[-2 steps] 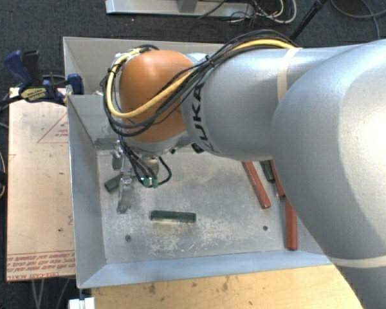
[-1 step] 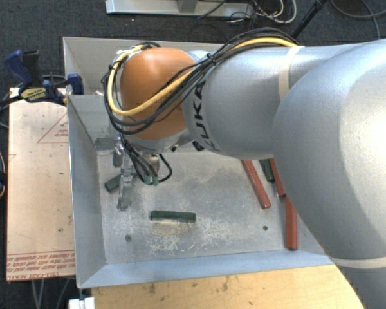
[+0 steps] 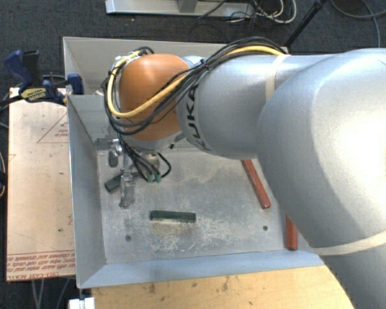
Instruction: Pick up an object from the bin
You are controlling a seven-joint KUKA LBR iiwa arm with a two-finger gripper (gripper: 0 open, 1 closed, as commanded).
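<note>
Grey metal walls of the bin (image 3: 83, 192) frame a dusty floor. The thick, pale arm (image 3: 296, 108) reaches in from the right and bends downward at its orange-covered wrist (image 3: 148, 95), with black and yellow cables (image 3: 135, 111) looped round the cover. The jaws point down at the left part of the floor, near the left wall; I cannot tell whether they stand apart or together. The nearest thing is a dark green piece, right at the jaws on their left; another, a bar (image 3: 172, 217), lies flat toward the lower wall, down and right of the jaws and apart from them. A reddish-brown stick (image 3: 256, 184) lies well to the right, beside the arm. An orange-red piece (image 3: 291, 234) lies at the floor's right edge, partly hidden by the arm.
</note>
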